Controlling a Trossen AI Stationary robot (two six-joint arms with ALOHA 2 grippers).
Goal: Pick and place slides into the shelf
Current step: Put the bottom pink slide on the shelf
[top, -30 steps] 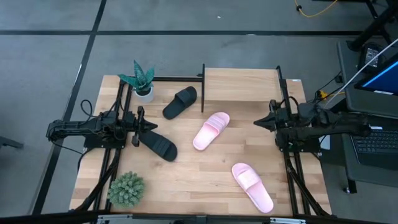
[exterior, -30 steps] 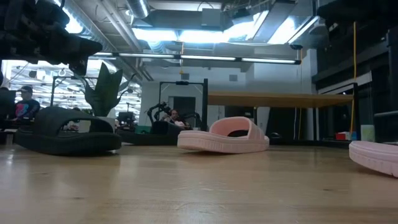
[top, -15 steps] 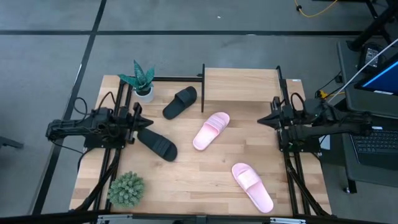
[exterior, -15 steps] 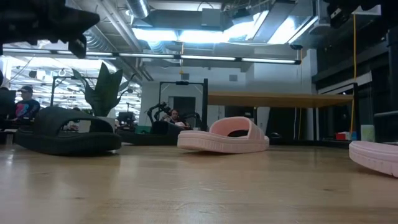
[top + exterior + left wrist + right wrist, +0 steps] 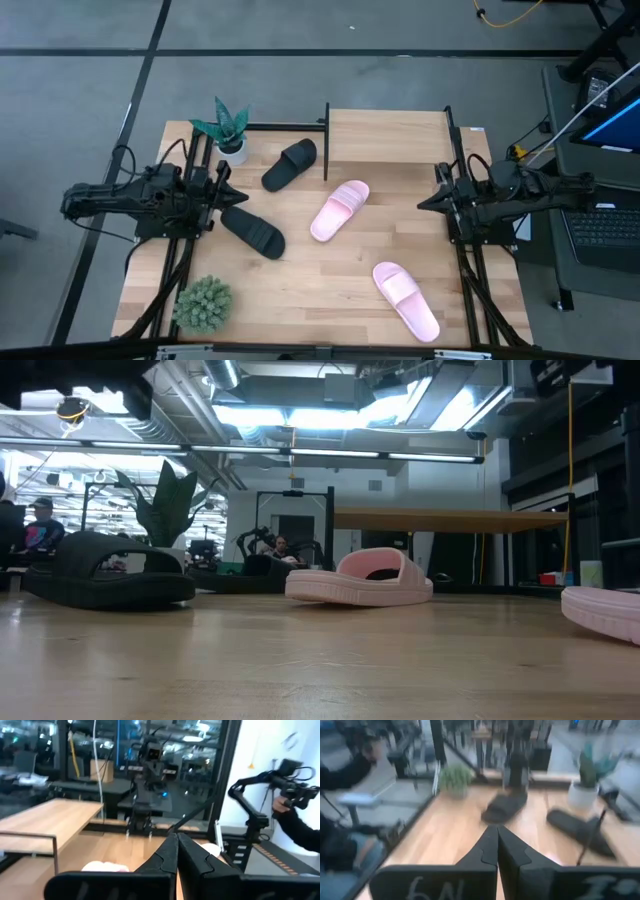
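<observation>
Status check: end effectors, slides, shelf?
Left end effector shut, empty, table's left edge. Right end effector shut, empty. Four foam slides on tabletop; light-wood shelf bare.

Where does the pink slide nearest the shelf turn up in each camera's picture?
High view: pink slide mid-table, just in front of the shelf.
Low view: centre, on the tabletop, the shelf board behind it.
Left wrist view: pale blur at the bottom, probably it.
Right wrist view: a pink bit of it just behind the right finger.
Shared landmark: the shelf.

— Floor? 
— Grey floor (image 5: 300, 30) with dark seams around the light-wood counter (image 5: 330, 280).
— Overhead? 
— Bright ceiling lights (image 5: 290, 415), exposed ducting.
— Furniture? 
— A laptop (image 5: 610, 215) on a side desk; a person (image 5: 40, 525) seated far off.
</observation>
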